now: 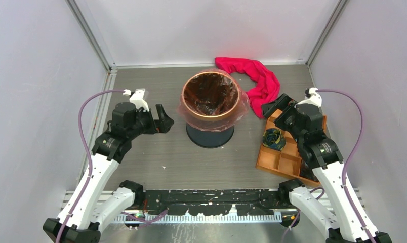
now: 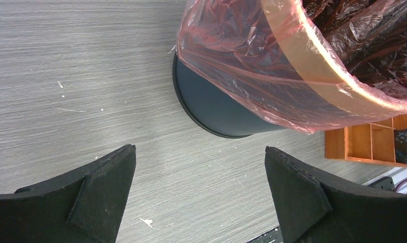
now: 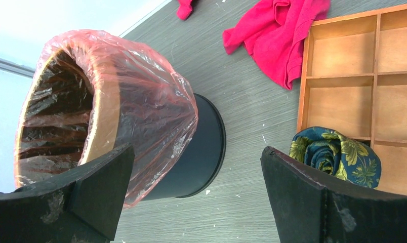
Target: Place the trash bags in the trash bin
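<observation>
Presently your left gripper (image 1: 162,120) points at the trash bin (image 1: 210,135) from its left, jaws wide apart, empty; your right gripper (image 1: 274,108) hovers over the orange tray (image 1: 283,165), equally spread; the trash bag (image 1: 242,105) lines the bin, draped over its rim.

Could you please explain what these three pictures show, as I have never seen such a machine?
These are two robot arms bolted side by side. One picture looks down from above; the other two come from cameras on each wrist, the black wedges being the left fingers and right fingers. Both pairs stand open and hold nothing. On the table stands a dark trash bin lined with a pink trash bag folded over its rim. Nearby lie a magenta cloth and an orange tray holding rolled floral fabric.
</observation>
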### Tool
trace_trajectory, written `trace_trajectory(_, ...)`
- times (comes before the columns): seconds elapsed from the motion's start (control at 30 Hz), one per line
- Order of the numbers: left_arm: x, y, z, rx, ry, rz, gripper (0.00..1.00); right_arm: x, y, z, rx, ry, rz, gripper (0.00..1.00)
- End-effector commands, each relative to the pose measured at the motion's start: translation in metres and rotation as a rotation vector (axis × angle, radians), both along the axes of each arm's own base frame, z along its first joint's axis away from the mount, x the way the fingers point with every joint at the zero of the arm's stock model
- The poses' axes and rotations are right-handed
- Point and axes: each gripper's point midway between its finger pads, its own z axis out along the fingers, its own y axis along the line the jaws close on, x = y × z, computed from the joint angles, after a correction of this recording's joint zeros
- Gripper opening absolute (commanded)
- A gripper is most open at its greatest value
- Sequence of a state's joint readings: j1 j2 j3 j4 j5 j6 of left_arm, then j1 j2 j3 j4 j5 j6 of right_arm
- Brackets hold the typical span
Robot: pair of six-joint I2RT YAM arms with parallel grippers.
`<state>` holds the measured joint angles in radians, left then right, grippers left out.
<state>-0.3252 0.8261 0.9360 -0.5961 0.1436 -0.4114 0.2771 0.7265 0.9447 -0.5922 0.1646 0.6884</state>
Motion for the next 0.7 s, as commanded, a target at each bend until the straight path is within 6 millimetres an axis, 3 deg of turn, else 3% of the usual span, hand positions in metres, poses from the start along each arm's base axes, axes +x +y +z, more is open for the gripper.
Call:
trace_trajectory(0.0,0.0047,0.0053,0.0094,0.009,-0.052,0.025,1.0,0.0049,-0.0049,0.0058,-0.007,-0.033,-0.026,1.0)
trace_trajectory(0.67,0.0052,0.0097,0.007,0.03,-0.044,0.041,1.0,0.0016,-0.0065,0.009,0.002,-0.042,-0.034,1.0)
